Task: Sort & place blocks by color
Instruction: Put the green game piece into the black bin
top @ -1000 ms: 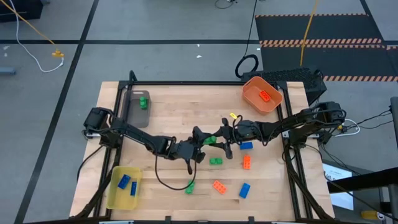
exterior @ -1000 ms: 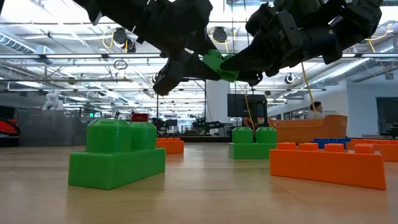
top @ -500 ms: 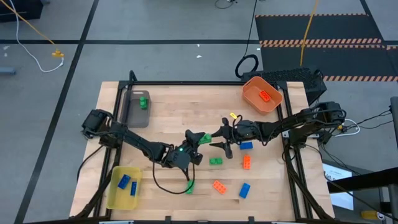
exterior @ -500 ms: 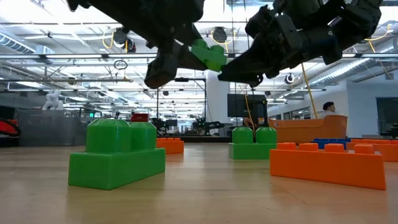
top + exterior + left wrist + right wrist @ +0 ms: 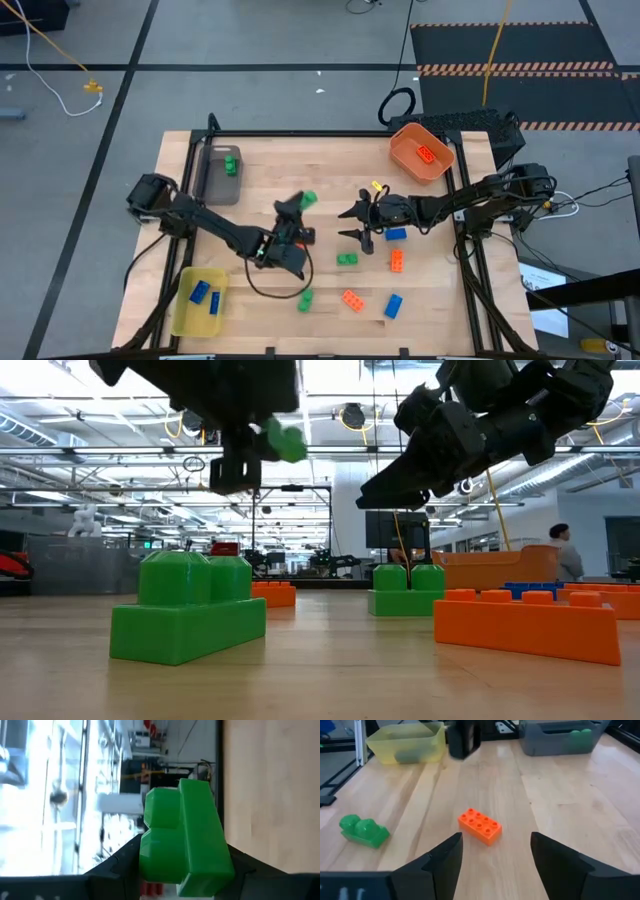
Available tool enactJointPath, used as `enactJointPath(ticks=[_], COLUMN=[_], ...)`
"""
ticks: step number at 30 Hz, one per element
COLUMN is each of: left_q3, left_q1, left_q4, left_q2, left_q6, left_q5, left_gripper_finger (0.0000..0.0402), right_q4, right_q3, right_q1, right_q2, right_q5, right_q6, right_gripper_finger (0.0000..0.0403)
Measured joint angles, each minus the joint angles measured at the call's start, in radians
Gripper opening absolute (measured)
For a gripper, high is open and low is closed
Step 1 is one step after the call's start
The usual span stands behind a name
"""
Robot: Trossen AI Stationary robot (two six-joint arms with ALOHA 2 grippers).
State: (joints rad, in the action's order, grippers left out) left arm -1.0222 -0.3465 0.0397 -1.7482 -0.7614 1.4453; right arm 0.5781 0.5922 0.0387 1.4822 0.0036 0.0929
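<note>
My left gripper [image 5: 298, 207] is over the table's middle, shut on a small green studded block [image 5: 308, 198], which fills the left wrist view [image 5: 185, 845] and shows high above the table in the low view [image 5: 285, 440]. To its right, my right gripper [image 5: 350, 223] hangs open above the table [image 5: 395, 485] and holds nothing [image 5: 495, 855]. More green [image 5: 347, 259], orange [image 5: 397, 261] and blue [image 5: 393, 306] blocks lie flat on the wood. An orange block [image 5: 480, 826] lies ahead of the right fingers. My left gripper pinches the green block between its two fingers, which sit on opposite sides of its lower end [image 5: 200, 880]. The studded end [image 5: 160, 815] sticks out past the fingertips. The block is lifted clear of the table [image 5: 285, 440].
A grey bin [image 5: 218, 172] with a green block stands at the far left, an orange bin [image 5: 421, 152] with an orange block at the far right, and a yellow bin [image 5: 200, 300] with blue blocks at the near left. A green block [image 5: 305, 298] and an orange one [image 5: 352, 299] lie near the front edge.
My left gripper has carried the green block away from my right gripper's fingertips, moving toward the table's left and far edges, and has turned as it went. The block stays lifted clear. The right arm has kept nearly still.
</note>
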Motion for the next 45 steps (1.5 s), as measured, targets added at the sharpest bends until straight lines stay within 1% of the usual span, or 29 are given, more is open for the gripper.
enactJointPath(ticks=[3, 5, 7, 9, 11, 13, 15, 17, 19, 23, 29, 33, 35, 41, 45], left_q3=[0.000, 0.000, 0.000, 0.000, 0.000, 0.000, 0.000, 0.000, 0.000, 0.000, 0.000, 0.000, 0.000, 0.000, 0.000], left_q1=[0.034, 0.066, 0.105, 0.153, 0.206, 0.256, 0.298, 0.340, 0.383, 0.455, 0.535, 0.617, 0.650, 0.723, 0.778], left_q4=[-0.149, -0.253, -0.343, -0.427, -0.509, -0.587, -0.691, -0.778, -0.883, -1.035, -1.175, -1.245, -1.272, -1.342, -1.377], left_q2=[0.071, 0.133, 0.199, 0.262, 0.317, 0.365, 0.409, 0.452, 0.493, 0.550, 0.571, 0.570, 0.569, 0.568, 0.568], left_q6=[0.225, 0.382, 0.543, 0.686, 0.786, 0.850, 0.903, 0.962, 1.038, 1.199, 1.312, 1.346, 1.348, 1.360, 1.363], left_q5=[-0.034, -0.106, -0.217, -0.356, -0.475, -0.550, -0.582, -0.593, -0.616, -0.644, -0.656, -0.760, -0.795, -0.817, -0.818], left_gripper_finger=[0.0171, 0.0171, 0.0171, 0.0171, 0.0171, 0.0171, 0.0171, 0.0171, 0.0171, 0.0171, 0.0171, 0.0171, 0.0171, 0.0171, 0.0185], right_q4=[-0.001, -0.001, -0.001, -0.006, -0.006, -0.006, -0.008, -0.017, -0.018, -0.018, -0.020, -0.022, -0.022, -0.022, -0.022], right_q3=[0.000, 0.000, 0.000, 0.000, 0.000, 0.000, 0.000, 0.000, 0.000, 0.000, 0.000, 0.000, 0.000, 0.000, 0.000], right_q1=[0.000, 0.000, 0.000, 0.000, 0.000, 0.000, 0.000, 0.000, 0.000, 0.000, 0.000, 0.000, 0.000, 0.000, 0.000], right_q2=[0.000, 0.000, 0.000, 0.000, 0.000, 0.000, 0.000, 0.000, 0.000, 0.000, 0.000, 0.000, 0.000, 0.000, 0.000], right_q5=[0.000, -0.001, -0.001, -0.001, -0.001, -0.001, -0.001, -0.001, -0.001, -0.001, -0.001, -0.001, -0.001, -0.001, -0.001], right_q6=[0.001, 0.014, 0.022, 0.022, 0.020, 0.019, 0.019, 0.019, 0.019, 0.019, 0.019, 0.028, 0.029, 0.030, 0.030], right_gripper_finger=[0.0225, 0.0224, 0.0223, 0.0223, 0.0222, 0.0222, 0.0222, 0.0222, 0.0222, 0.0222, 0.0222, 0.0222, 0.0222, 0.0222, 0.0222])
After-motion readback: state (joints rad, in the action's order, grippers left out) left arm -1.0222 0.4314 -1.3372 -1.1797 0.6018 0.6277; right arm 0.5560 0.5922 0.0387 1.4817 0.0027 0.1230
